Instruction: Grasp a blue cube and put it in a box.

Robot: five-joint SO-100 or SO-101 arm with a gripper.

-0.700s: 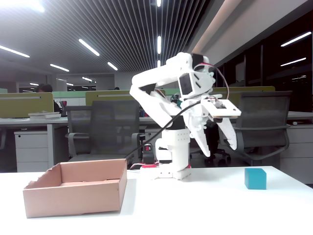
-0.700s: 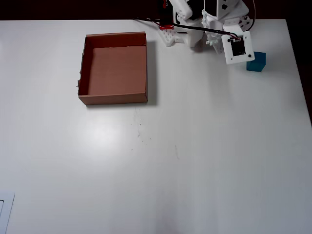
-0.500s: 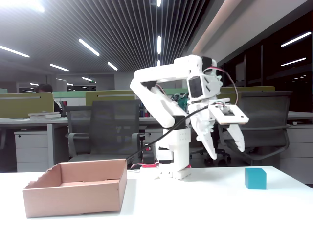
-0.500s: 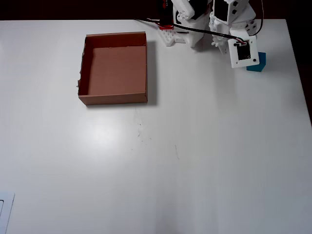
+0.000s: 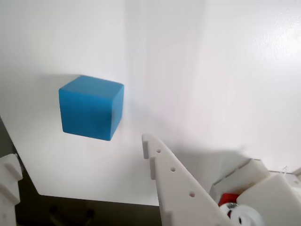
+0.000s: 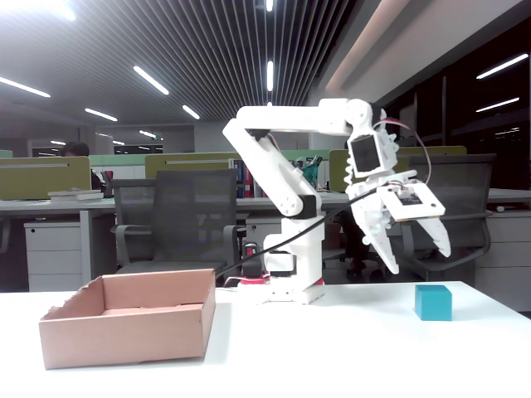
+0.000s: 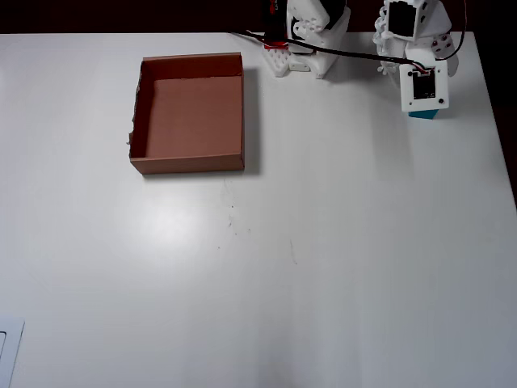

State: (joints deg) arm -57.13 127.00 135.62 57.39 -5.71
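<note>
Hovering with fingers spread above the cube (image 6: 433,303) at the fixed view's lower right, the gripper (image 6: 416,246) holds nothing; grasp and carry to the empty box (image 6: 124,332) at lower left remain.

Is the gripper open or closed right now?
Open: the gripper has its fingers spread apart above the blue cube, holding nothing.

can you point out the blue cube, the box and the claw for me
blue cube (image 5: 89,115): wrist view, on its shaded front face.
box (image 7: 188,164): overhead view, on the near wall's outer side.
claw (image 6: 417,254): fixed view, midway between the two spread fingertips, above the cube.
</note>
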